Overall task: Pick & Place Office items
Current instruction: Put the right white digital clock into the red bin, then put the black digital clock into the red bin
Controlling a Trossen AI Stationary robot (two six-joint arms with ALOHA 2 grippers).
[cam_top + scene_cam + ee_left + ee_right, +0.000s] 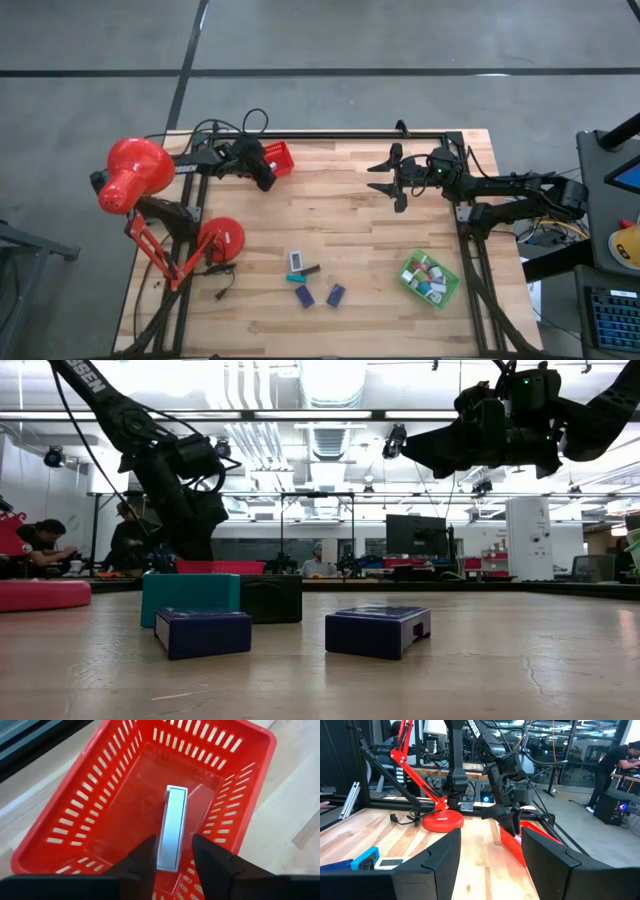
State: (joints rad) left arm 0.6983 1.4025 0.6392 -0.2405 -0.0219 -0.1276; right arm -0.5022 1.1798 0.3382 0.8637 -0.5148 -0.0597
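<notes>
Down in the left wrist view, the left hand [172, 857] hangs over the red tray [100, 795], a white block [172, 827] standing on edge between its fingers [145, 857]. The gaps at each side look slim, so whether the fingers pinch it or have let go, one cannot tell. This looks like the drop-off step. To do it well, the fingers should part fully and the hand lift straight up, so the block settles flat on the tray floor and is not dragged against the slotted wall.

Farther along the desk [350, 215], more office items wait near the front edge: two navy blocks [304, 296], a teal piece, a white piece, and beyond them to the right, the green tray [430, 279] holding several small pieces.

The right hand [390, 180] hovers high above the desk's back part, fingers parted, holding nothing.
</notes>
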